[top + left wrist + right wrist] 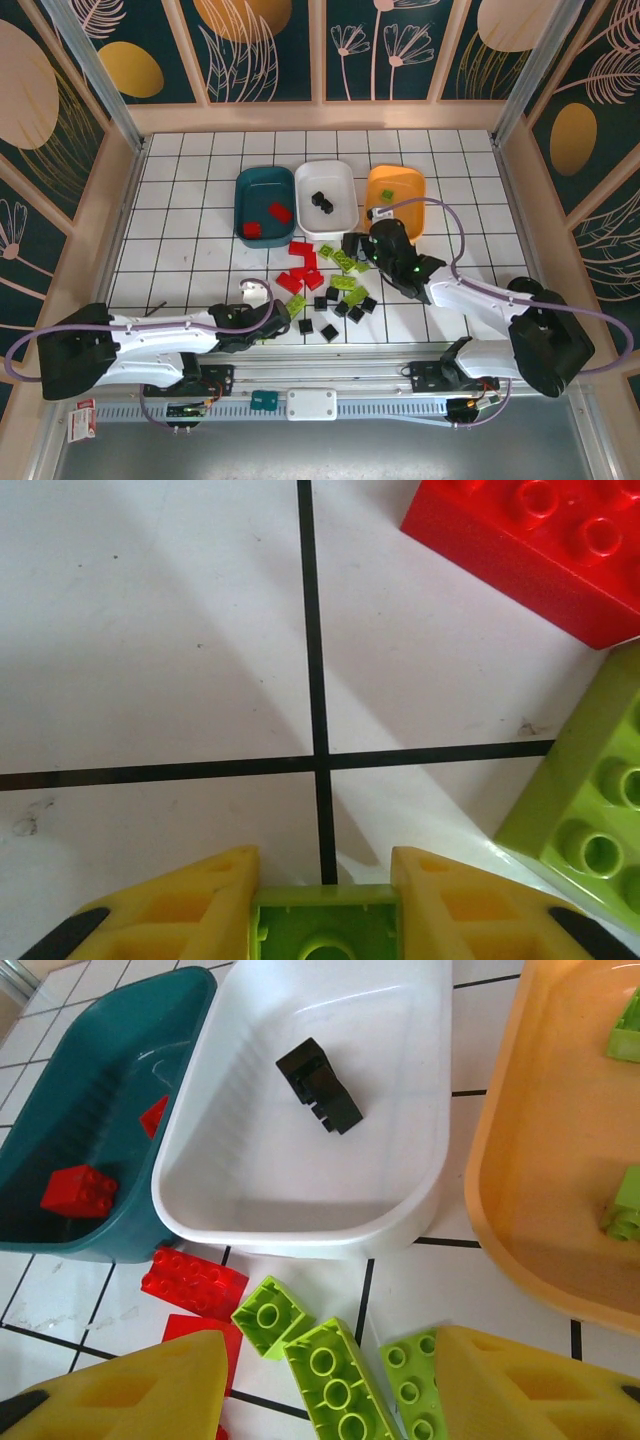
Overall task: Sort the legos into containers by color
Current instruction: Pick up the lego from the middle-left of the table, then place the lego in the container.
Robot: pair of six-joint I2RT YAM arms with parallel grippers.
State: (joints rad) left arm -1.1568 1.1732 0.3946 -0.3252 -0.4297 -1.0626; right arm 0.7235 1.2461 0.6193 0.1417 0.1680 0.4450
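Note:
My left gripper is shut on a lime-green lego held upside down just above the table; in the top view the left gripper is left of the pile. A red lego and another green lego lie ahead to its right. My right gripper hangs open over several green legos in front of the white container. The teal container holds two red legos, the white container two black ones, and the orange container green ones.
Red legos, green legos and small black legos lie scattered on the tiled table between the two arms. Wooden walls fence the table on the left, right and back.

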